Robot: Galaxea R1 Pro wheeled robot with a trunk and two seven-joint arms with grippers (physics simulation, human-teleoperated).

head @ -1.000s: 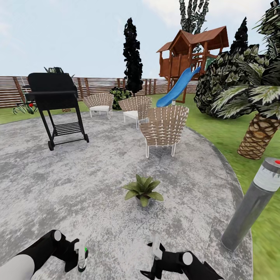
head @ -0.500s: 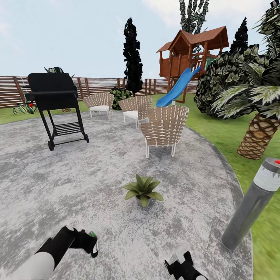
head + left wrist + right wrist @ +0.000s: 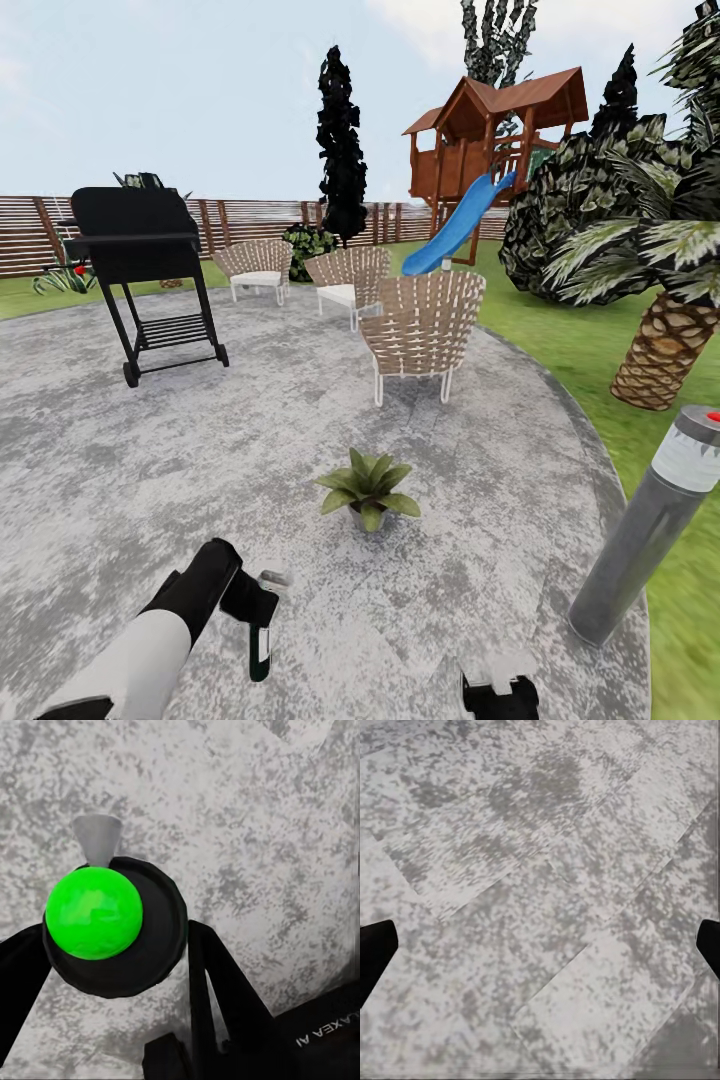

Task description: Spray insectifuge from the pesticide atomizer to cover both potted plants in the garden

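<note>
While the left tool (image 3: 258, 622) is clenching the pesticide atomizer (image 3: 260, 648) at the lower left of the head frame, the bottle is hanging downward from the fingers, its dark body pointing at the round grey paved patch (image 3: 150, 470) and a pale trigger piece sticking out sideways near the grip. Looking along the left wrist camera, the atomizer (image 3: 112, 922) is showing end-on as a dark round disc with a bright green dome, a small grey cone beside it, and the black fingers (image 3: 217, 990) are pressing it from both sides. At the bottom edge of the head frame, right of centre, the right tool (image 3: 498, 692) is barely peeking in; in its wrist view the two black fingertips (image 3: 375, 952) are sitting at opposite edges of the frame with bare paving between them, so it is spread wide and holding nothing. One potted plant (image 3: 367, 487) is standing on the paving just above and right of the left tool, near the frame's centre; I cannot pick out a second one for certain. Picking up appears to be finished, and the spraying step is beginning. Next, the nozzle likely needs turning toward that rosette and bringing closer over the leaves before the trigger is worked.
</note>
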